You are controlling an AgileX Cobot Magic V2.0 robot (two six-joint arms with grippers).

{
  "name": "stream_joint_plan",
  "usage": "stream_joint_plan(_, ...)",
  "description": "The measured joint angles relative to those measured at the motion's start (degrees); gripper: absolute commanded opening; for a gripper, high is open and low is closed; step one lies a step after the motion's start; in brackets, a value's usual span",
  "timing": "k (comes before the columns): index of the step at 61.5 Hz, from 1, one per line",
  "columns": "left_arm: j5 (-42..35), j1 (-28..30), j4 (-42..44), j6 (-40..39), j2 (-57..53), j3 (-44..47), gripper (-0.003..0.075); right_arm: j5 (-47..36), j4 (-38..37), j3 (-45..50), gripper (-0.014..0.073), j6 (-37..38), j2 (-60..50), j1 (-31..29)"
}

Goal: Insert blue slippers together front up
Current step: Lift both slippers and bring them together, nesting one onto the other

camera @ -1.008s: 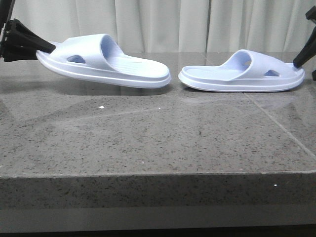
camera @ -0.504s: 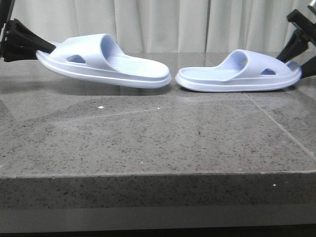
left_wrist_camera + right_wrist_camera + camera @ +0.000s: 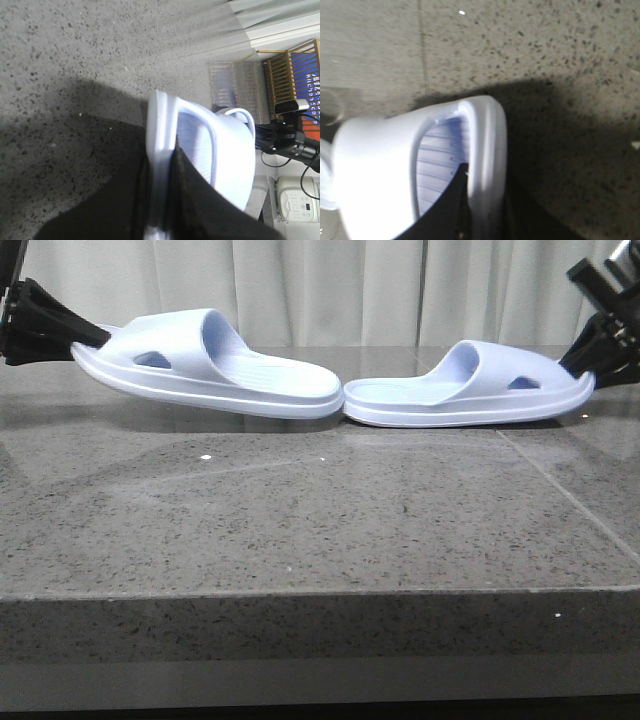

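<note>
At the counter (image 3: 320, 530), in the front view: two blue slippers held low, left slipper (image 3: 210, 365) and right slipper (image 3: 470, 388) meeting end to end, nearly touching. Left hand (image 3: 75, 332) and right hand (image 3: 585, 358) each clamped on an outer end. Likely mid-approach; next calls for sliding one into the other's strap.

Left wrist view: fingers (image 3: 200, 200) pinching the sole edge; background writing unreadable.

Right wrist view: finger (image 3: 451, 205) inside the slipper's rim. No brand visible.

Grey speckled stone table (image 3: 320, 530), polished top, pale seam lines, thick front edge
</note>
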Motion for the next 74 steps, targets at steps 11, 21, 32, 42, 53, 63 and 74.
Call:
stream_joint_plan(11,0.00,0.00,0.00,0.00,0.00,0.00,-0.0020,4.18,7.26,0.07,-0.0060,-3.47,-1.93,-3.62)
stream_joint_plan(21,0.00,0.00,-0.22,0.00,0.00,0.00,-0.0020,6.31,13.86,0.07,-0.0060,-5.62,-2.05,-4.76)
stream_joint_plan(32,0.00,0.00,-2.28,0.00,0.00,0.00,-0.0020,6.42,17.33,0.07,-0.0060,-6.72,-2.05,-3.75)
stream_joint_plan(42,0.00,0.00,-6.54,0.00,0.00,0.00,-0.0020,6.14,17.43,0.12,-0.0060,-6.93,-2.05,-0.34)
stream_joint_plan(53,-0.11,-0.75,-9.79,0.00,0.00,0.00,-0.0020,2.45,17.64,0.12,-0.0060,-6.93,-2.05,4.78)
stream_joint_plan(63,-0.31,-2.16,-10.02,0.00,0.00,0.00,-0.0020,-0.89,18.78,0.12,-0.0060,-6.60,-2.05,9.12)
stream_joint_plan(74,-0.31,-3.92,-10.25,0.00,0.00,0.00,-0.0020,-3.37,21.91,0.12,-0.0060,-6.49,-2.05,11.51)
